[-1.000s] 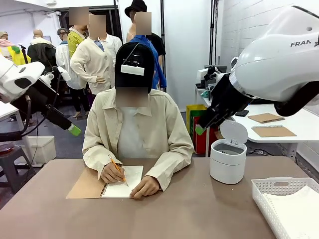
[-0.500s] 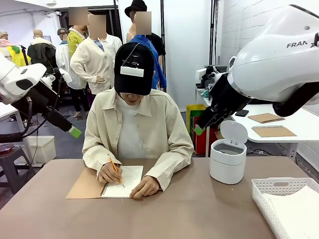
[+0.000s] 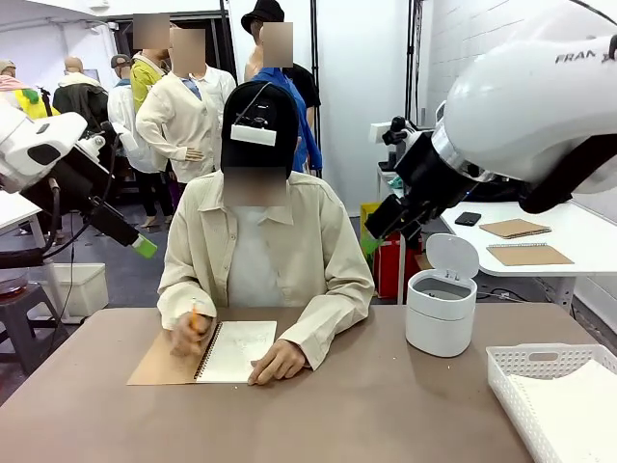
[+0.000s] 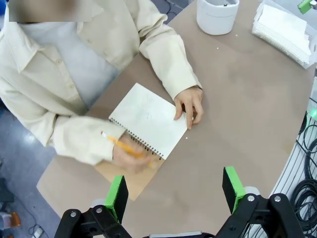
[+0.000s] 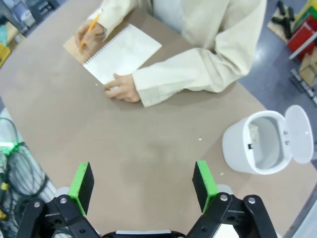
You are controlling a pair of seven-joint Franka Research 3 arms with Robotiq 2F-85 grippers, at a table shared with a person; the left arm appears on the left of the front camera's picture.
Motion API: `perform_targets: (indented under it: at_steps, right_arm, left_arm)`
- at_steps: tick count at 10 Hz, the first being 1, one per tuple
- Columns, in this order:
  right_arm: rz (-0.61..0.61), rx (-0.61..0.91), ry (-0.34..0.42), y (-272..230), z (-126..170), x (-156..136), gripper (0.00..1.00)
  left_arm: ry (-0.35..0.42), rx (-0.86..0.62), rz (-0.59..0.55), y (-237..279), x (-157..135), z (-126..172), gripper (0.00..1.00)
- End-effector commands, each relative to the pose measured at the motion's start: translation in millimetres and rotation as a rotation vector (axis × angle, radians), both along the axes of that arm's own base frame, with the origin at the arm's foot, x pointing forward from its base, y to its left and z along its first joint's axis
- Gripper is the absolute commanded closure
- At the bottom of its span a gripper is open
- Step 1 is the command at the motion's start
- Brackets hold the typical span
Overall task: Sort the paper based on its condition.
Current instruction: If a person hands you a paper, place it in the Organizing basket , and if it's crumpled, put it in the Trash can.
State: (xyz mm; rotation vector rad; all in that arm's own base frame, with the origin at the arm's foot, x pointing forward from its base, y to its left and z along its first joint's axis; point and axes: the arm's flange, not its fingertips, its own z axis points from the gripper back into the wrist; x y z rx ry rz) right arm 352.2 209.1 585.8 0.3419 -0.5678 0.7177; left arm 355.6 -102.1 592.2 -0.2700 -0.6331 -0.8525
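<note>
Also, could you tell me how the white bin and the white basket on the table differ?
The bin is round with solid walls; the basket is rectangular with perforated walls. The bin has a hinged lid, standing open; the basket has no lid. The basket holds flat white paper; the bin's contents are hard to make out. Both are white and stand on the right side of the table.

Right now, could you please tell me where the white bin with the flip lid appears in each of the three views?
Front view: the white bin stands right of centre, lid up.
Left wrist view: the bin sits at the top edge, right of centre, partly cut off.
Right wrist view: the bin is at the right, below the middle, lid swung open.
Shared landmark: the open spiral notebook.
</note>
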Motion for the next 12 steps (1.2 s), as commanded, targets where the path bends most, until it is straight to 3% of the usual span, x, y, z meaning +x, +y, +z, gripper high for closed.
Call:
perform_targets:
  at_steps: [1,7,12]
  right_arm:
    - [0.044,0.043,0.018,4.1,9.2,1.9,0.0]
    - [-0.009,0.057,0.014,-9.8,32.6,-10.5,0.0]
    - [-0.113,0.035,-0.078,-34.9,52.5,-13.2,0.0]
  left_arm:
    - [-0.035,-0.061,-0.089,4.4,-0.2,7.5,0.0]
    - [-0.104,-0.037,0.025,15.7,-16.2,38.5,0.0]
    - [-0.118,-0.019,0.066,20.1,-21.7,48.7,0.0]
